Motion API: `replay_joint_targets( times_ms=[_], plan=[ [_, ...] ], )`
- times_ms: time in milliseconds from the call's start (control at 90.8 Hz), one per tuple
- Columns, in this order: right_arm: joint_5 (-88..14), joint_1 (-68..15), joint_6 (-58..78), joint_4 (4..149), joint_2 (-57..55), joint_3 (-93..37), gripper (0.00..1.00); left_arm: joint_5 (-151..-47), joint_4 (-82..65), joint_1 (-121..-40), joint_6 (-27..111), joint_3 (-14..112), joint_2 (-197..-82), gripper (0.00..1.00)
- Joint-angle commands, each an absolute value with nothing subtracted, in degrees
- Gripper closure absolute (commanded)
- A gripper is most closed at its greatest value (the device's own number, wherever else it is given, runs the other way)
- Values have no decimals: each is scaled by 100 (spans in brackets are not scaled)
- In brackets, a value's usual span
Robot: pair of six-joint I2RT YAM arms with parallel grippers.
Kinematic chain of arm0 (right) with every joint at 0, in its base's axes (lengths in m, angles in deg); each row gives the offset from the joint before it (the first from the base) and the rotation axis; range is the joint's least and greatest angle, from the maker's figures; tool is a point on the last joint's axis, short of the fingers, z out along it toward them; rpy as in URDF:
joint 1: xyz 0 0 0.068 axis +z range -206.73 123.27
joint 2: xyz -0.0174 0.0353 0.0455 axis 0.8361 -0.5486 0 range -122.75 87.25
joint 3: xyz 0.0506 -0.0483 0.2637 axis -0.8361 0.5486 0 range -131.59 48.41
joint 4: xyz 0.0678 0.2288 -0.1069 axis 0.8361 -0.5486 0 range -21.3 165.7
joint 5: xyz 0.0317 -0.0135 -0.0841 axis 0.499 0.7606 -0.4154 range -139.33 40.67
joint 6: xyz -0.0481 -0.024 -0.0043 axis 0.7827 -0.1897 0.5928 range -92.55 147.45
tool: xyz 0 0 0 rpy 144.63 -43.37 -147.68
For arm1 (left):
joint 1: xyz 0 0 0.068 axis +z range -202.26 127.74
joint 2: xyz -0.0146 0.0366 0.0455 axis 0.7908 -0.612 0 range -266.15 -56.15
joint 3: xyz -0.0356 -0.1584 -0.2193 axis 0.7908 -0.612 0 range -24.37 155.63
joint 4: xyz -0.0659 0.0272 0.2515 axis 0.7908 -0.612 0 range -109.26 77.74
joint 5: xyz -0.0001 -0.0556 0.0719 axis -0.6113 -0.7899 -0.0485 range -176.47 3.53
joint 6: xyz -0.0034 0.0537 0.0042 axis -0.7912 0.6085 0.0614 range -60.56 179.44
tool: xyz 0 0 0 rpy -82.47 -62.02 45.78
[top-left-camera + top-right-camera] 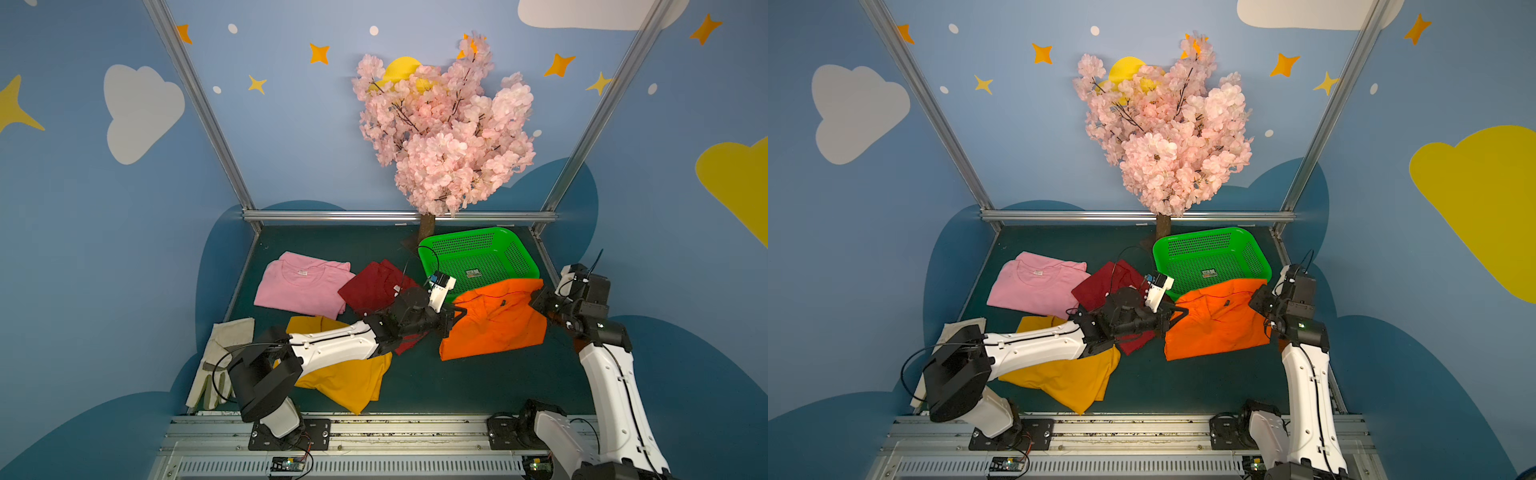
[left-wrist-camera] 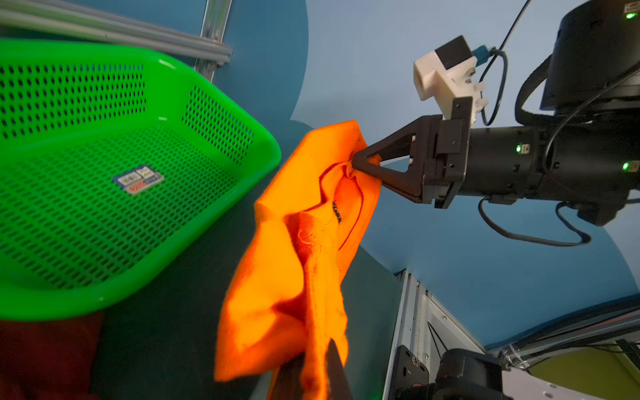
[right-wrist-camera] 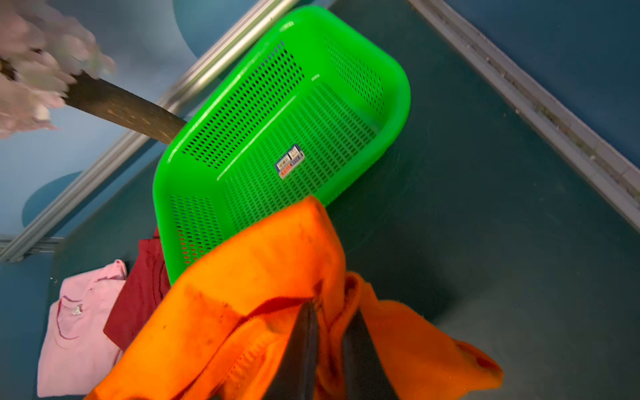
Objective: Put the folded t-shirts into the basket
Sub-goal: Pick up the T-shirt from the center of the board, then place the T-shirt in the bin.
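The left gripper (image 1: 459, 311) is pinching the left edge of the orange t-shirt (image 1: 494, 328), its jaws clamped tight on the cloth. The right gripper (image 1: 534, 300) is clamping the shirt's right corner the same way. The shirt is hanging between them just in front of the green basket (image 1: 461, 245), and in both top views its far edge is overlapping the basket's near rim. A small sticker (image 3: 289, 161) is lying on the basket floor and a dark neck label (image 2: 336, 216) is showing on the shirt. The writing on both is too small to read.

The left gripper (image 1: 1177, 313) and right gripper (image 1: 1255, 300) pinched the orange t-shirt (image 1: 1217, 328) (stretched between them), hiding the near rim of the basket (image 1: 1204, 233) at the far right corner of the table (image 1: 1163, 382).
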State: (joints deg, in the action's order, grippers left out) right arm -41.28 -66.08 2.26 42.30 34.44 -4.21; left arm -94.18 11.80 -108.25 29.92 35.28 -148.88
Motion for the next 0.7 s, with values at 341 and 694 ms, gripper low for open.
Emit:
replay_joint_targets(
  times_ms=[341, 694],
  plan=[
    [-4490, -6214, 183, 5772, 1198, -2629, 100, -9589, 354, -9823, 3774, 6260, -16193, 98],
    [-4061, -6174, 438, 5574, -1294, -4573, 100, -9733, -125, -9320, 3994, 7789, -17562, 98]
  ],
)
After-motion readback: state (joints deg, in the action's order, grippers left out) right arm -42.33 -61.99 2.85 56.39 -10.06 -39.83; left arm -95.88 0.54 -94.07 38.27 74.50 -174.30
